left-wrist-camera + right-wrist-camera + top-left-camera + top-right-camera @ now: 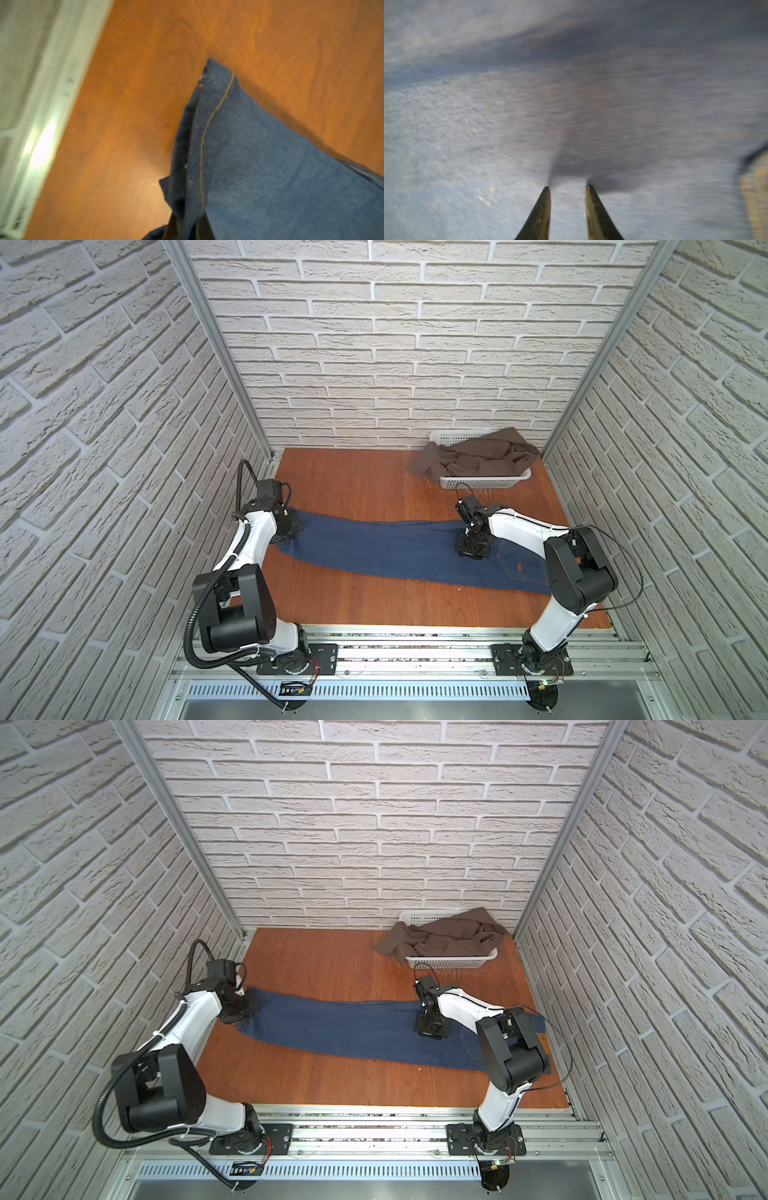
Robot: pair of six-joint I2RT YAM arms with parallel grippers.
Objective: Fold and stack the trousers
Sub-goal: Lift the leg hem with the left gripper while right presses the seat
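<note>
Left wrist view: trousers (259,166) hem raised, left claw (291,529) clenched on it. Right claw (568,187) parted, tips pressing denim. Lengthwise fold seemingly done; cross-folds, stacking on tabletop (353,489) pending.

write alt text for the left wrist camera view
The hemmed leg end of dark blue denim trousers, edged with orange stitching, appears raised above a reddish-brown wooden table, casting a shadow on it. A blurred pale metal rail runs along the table's edge.
</note>
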